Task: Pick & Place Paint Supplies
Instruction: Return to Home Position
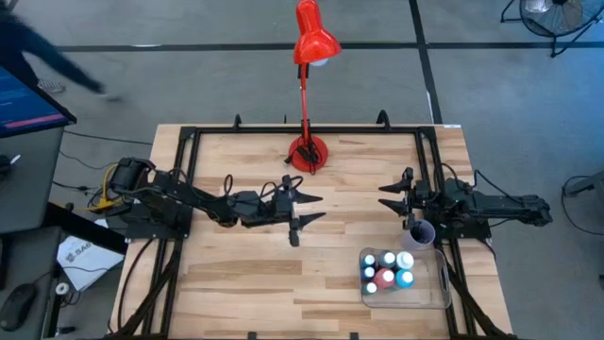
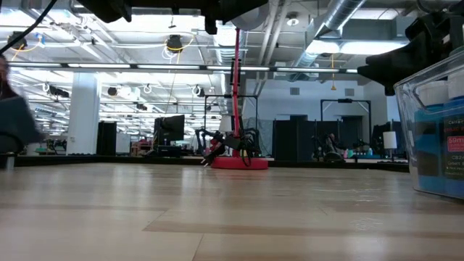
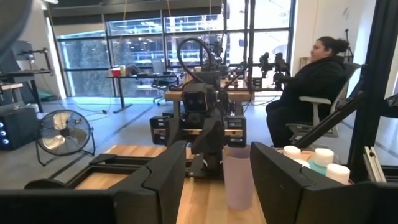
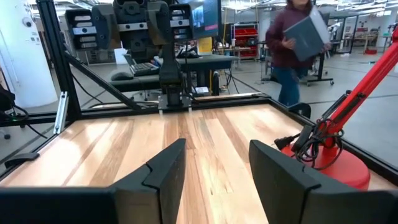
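One wooden table (image 1: 245, 283) and two arms, meeting nose to nose mid-table. The left gripper (image 1: 319, 208) and right gripper (image 1: 382, 196) both have their fingers partly open with nothing in them. There's one red lamp (image 1: 310, 57) and one clear tray (image 1: 436, 285) by the right arm. The tray holds the paint bottles (image 1: 387, 274); I count roughly six white caps from above, but it's hard to be exact. One lilac cup (image 1: 422, 233) sits just beside the tray. Only the left wrist view shows a seated person (image 3: 314, 81), and the low view catches the tray's wall and bottles behind it.

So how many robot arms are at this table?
2: the left arm comes in from the left side of the table, the right arm from the right side.
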